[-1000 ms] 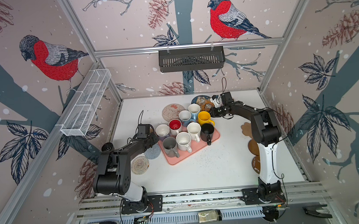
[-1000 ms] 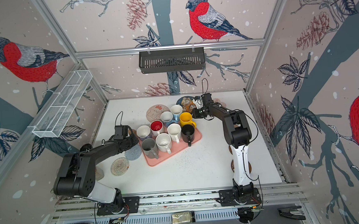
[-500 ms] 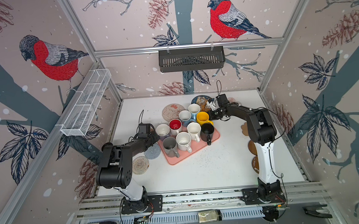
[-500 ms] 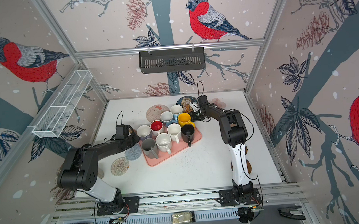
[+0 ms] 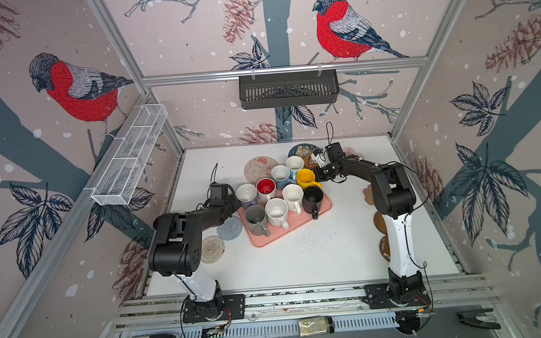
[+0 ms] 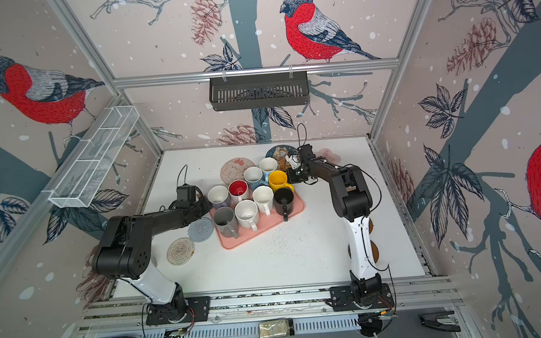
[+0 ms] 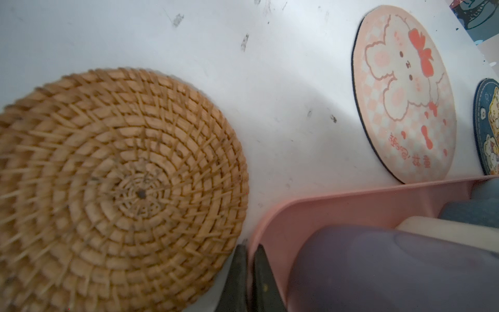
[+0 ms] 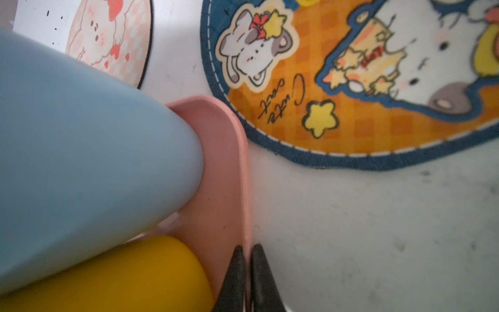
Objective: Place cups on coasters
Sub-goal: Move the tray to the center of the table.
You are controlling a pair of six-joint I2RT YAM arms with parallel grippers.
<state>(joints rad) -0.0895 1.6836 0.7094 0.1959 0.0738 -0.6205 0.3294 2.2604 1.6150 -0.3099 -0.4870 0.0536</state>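
1. Gripping the pink tray (image 5: 301,226) from two ends. The left jaws are pinched nearly flat on its rim at the corner by the lavender mug (image 7: 391,270). The right jaws are closed the same way on the opposite rim, beside the yellow mug (image 8: 121,272). Neither holds a cup.
2. Step in hand, as I judge it: shifting the loaded tray. No cup sits on a coaster yet.
3. Advice:
   - Keep both ends level and move them together, low and slow.
   - The pinch is on a thin lip that may flex or slip.
   - The load looks heavy and the mugs stand loose, close enough to knock.
4. Cups: nine glazed ceramic mugs with handles, all upright on the tray.
   - grey mug (image 5: 255,217)
   - red-inside mug (image 5: 266,187)
   - two light blue mugs (image 5: 280,173)
   - black mug (image 5: 312,196)
   - two white mugs (image 5: 292,194), one of them speckled
5. Coasters: all flat on the surface (image 5: 300,264) around the tray.
   - straw round (image 7: 116,189), a coarse spiral weave, just beside the gripped corner
   - grey round (image 5: 230,227) and cream round (image 5: 212,249), both knitted-looking
   - beige cartoon round (image 7: 405,89), smooth print with a dark edge
   - blue cartoon round (image 8: 351,81), with a stitched border
   - pink flower (image 5: 352,153)
   - tan cloud-shape (image 5: 367,192)
   - two brown discs (image 5: 378,222), partly behind the right arm
6. Tray: smooth, matte, plastic-looking, with rounded corners and a raised lip.
7. Surface: white, scuffed, scattered with dark specks.
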